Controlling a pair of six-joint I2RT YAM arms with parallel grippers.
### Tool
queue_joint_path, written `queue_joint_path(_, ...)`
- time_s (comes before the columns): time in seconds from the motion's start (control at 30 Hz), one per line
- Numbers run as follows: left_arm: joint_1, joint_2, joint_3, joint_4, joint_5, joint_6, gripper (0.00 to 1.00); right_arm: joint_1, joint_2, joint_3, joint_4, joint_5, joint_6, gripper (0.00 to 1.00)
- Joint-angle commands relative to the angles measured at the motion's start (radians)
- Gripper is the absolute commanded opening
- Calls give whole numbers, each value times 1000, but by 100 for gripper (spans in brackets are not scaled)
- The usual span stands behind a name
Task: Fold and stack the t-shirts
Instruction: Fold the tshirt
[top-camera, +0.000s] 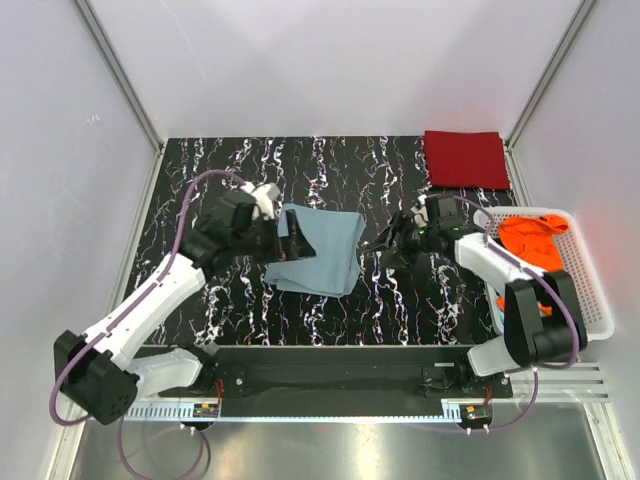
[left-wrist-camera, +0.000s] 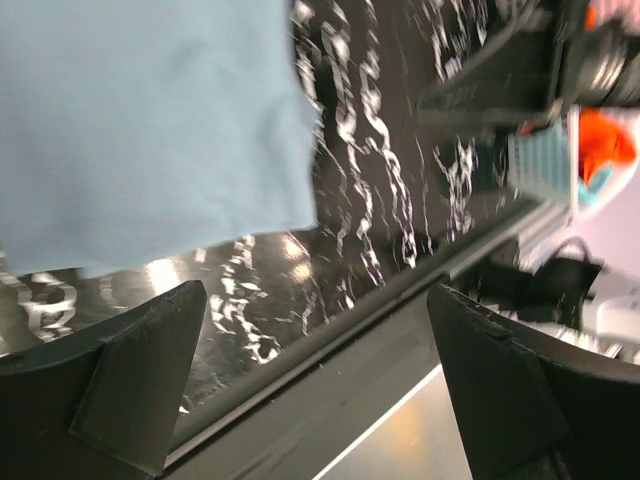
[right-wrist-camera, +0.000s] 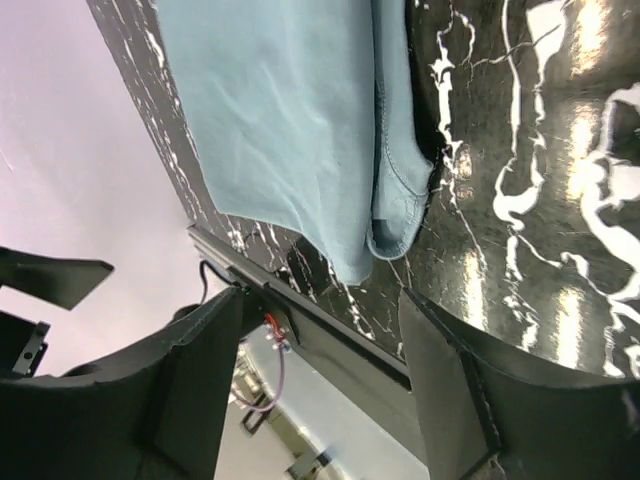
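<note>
From above, the folded dusty grey-blue cloth t-shirt (top-camera: 325, 255) is lying on the black white-veined counter (top-camera: 400, 170) between the left tool (top-camera: 288, 243) at its left edge and the right tool (top-camera: 398, 238), a dark red t-shirt (top-camera: 465, 158) is sitting folded at the far right corner, and a bright orange t-shirt (top-camera: 528, 240) is bunching in the white slatted plastic basket (top-camera: 592, 285). The left wrist view is showing the left tool (left-wrist-camera: 320, 390) released and empty with the shirt (left-wrist-camera: 150, 130) beyond it, and the right wrist view is showing the right tool (right-wrist-camera: 320, 370) likewise spread and empty near the shirt's (right-wrist-camera: 290, 120) hemmed corner
</note>
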Motion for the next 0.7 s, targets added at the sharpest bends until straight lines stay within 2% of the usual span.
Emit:
queue_joint_path(0.0,-118,42,113,2,-145,-9,99,-8,-73,-37,-103,32,-112,72)
queue_joint_path(0.03,-185,98,145,-13,-215,14,99,-8,-86,-50,-100,34,-110,72)
queue_joint_path(0.1,-251,175,214,-88,-342,45,99,-12,-89,-83,-98,38,-115,72)
queue_joint_path(0.13,-315,272,304,-111,-396,84,99,-11,-89,-90,-98,40,-116,72)
queue_joint_path(0.17,-343,319,390,-151,-478,106,97,-12,-89,-103,-97,53,-116,72)
queue_joint_path(0.2,-363,376,391,-167,-508,128,94,-17,-89,-107,-95,61,-116,72)
queue_joint_path(0.23,-391,466,470,-184,-528,157,87,-23,-94,-113,-94,70,-116,70)
queue_joint_path(0.3,-400,549,535,-204,-574,172,72,-46,-94,-130,-78,69,-115,61)
queue_joint_path(0.33,-403,583,558,-208,-594,177,57,-72,-86,-136,-68,61,-116,59)
queue_joint_path(0.37,-406,659,618,-231,-612,177,49,-84,-75,-136,-49,35,-119,57)
queue_joint_path(0.4,-408,693,646,-242,-631,183,42,-92,-65,-130,-45,26,-129,50)
queue_joint_path(0.43,-415,736,681,-259,-686,194,45,-107,-37,-123,-40,17,-135,47)
queue_joint_path(0.5,-428,847,771,-302,-778,197,70,-116,-11,-101,-31,-2,-147,44)
queue_joint_path(0.6,-440,971,892,-355,-847,198,71,-136,26,-92,-6,-20,-152,43)
queue_joint_path(0.67,-448,1013,936,-371,-872,185,66,-140,52,-94,14,-32,-152,42)
